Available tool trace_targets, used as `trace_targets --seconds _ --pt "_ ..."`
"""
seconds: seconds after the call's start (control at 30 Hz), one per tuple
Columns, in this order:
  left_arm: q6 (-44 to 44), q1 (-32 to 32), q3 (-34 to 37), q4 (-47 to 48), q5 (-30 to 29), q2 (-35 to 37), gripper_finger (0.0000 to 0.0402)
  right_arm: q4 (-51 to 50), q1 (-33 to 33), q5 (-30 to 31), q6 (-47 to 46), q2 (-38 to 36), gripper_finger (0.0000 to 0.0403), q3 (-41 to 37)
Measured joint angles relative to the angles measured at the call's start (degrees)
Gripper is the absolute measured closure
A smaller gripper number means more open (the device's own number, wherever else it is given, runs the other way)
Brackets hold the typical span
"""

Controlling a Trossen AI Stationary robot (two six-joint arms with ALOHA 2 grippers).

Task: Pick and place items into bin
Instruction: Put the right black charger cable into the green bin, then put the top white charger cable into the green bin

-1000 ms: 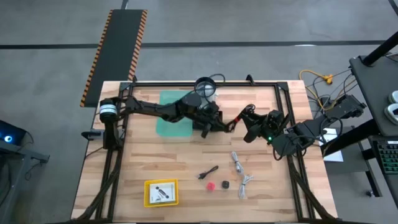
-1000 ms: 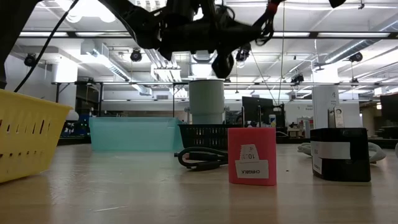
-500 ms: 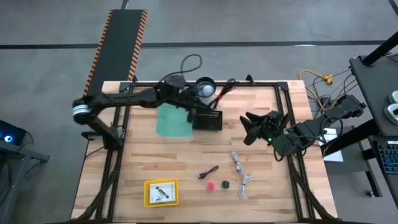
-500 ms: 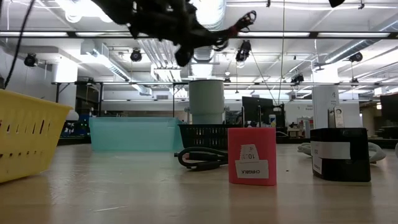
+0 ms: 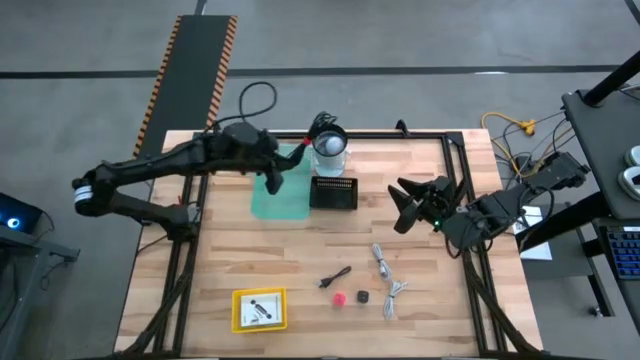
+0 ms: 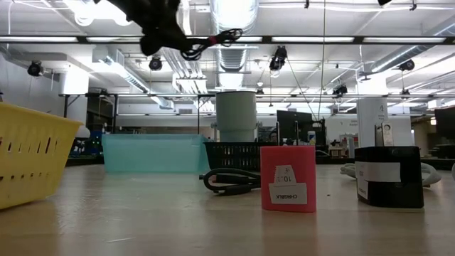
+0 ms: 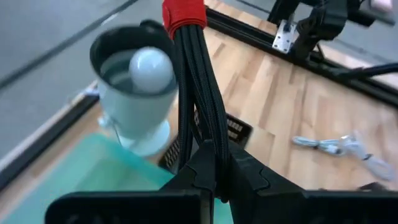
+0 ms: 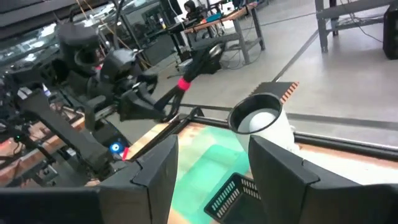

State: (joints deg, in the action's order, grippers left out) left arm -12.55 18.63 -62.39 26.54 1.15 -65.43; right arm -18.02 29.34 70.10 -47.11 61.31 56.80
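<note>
Left gripper (image 5: pixel 272 176) clamped on black bundled cable with red band (image 7: pixel 193 81), long axis pointing toward white cup (image 5: pixel 330 148), over teal bin (image 5: pixel 280 197). Right gripper (image 5: pixel 408 203) spread apart, idle.

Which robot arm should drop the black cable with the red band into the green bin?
The left arm, probably. Its pincer grips the cable bundle and hangs over the green bin. The right pincer waits open and empty beside the black basket.
</note>
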Motion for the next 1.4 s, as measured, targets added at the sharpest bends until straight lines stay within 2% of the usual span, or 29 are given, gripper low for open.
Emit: trace_targets --seconds 0.13,0.33,0.73,0.97,1.2,1.3,1.4 --pt "-6.8 -0.1 3.7 0.2 -0.1 4.3 0.0399 0.0 0.0 0.4 4.9 -2.1 0.0225 0.0" --pt "-19.1 -0.1 10.2 1.1 -4.7 8.6 0.0399 -0.1 -0.4 0.5 12.1 -6.2 0.0225 0.0" --pt "-43.4 -0.2 22.6 -1.6 -5.0 6.5 0.0399 -0.2 -3.1 0.6 18.8 -10.4 0.0232 0.0" --pt "-45.2 -0.3 23.3 -2.3 -3.6 3.9 0.0395 -0.3 -3.3 0.5 19.2 -10.6 0.0231 0.0" --pt "-45.6 -0.3 23.4 -2.7 -2.1 2.1 0.0338 -1.5 -3.3 0.5 19.3 -10.6 0.0234 0.0" --pt "-44.5 -0.3 23.3 -7.5 0.5 2.1 0.0312 -1.6 -3.3 0.5 19.3 -10.6 0.0235 0.0" --pt "-39.7 -0.3 23.2 -17.2 5.8 2.2 0.0287 -1.9 -3.3 0.5 19.3 -10.6 0.0237 0.0"
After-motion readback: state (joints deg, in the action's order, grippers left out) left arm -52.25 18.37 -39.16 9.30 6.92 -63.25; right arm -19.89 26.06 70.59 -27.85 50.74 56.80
